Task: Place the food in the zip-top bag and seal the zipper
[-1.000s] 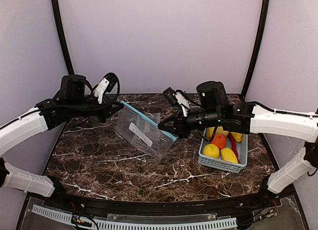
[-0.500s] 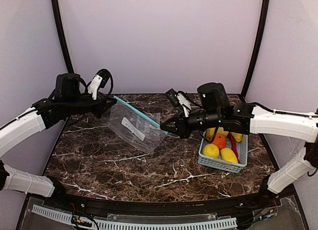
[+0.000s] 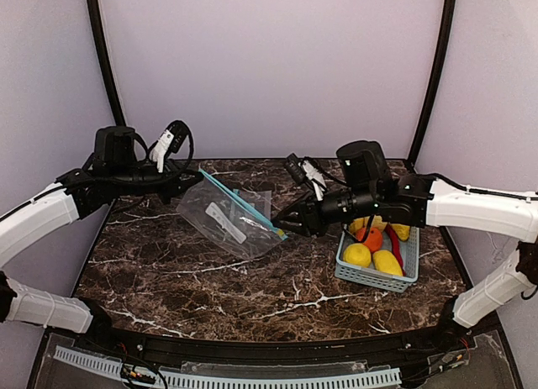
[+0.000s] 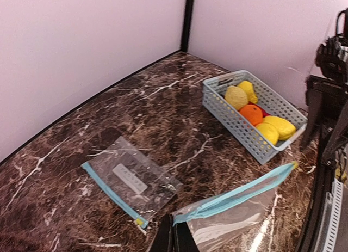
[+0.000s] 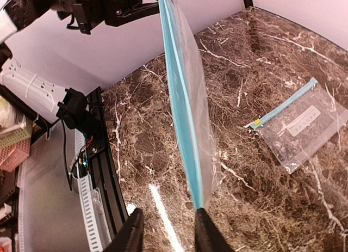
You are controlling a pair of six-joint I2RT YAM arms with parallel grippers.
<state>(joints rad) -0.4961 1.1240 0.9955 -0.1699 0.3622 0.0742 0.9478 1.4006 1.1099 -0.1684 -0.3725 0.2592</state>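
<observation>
Top external: left gripper [image 3: 192,176] clamping one zipper corner of zip-top bag [image 3: 225,214], keeping it raised over table [image 3: 210,280], probably stretching the mouth for loading. Right gripper [image 3: 287,228] meeting the opposite corner. Right wrist showing fingers standing apart, zipper end lying against one, so cannot tell whether it is gripping. Food [image 3: 376,243] sitting in basket [image 3: 370,279] at right, none bagged yet. Second bag [image 4: 130,181] lying flat behind.

From above, the right arm [image 3: 378,200] covers the basket's [image 3: 370,278] far end, so the food [image 3: 357,254] shows only partly and the chili [image 3: 395,244] is a red sliver. Left of the basket, a second bag [image 3: 254,196] lies mostly behind the held zip-top bag [image 3: 223,221]. The left wrist view's bottom edge cuts off the left gripper [image 4: 169,237]; the second bag's label [image 4: 129,178] is too small to read.
</observation>
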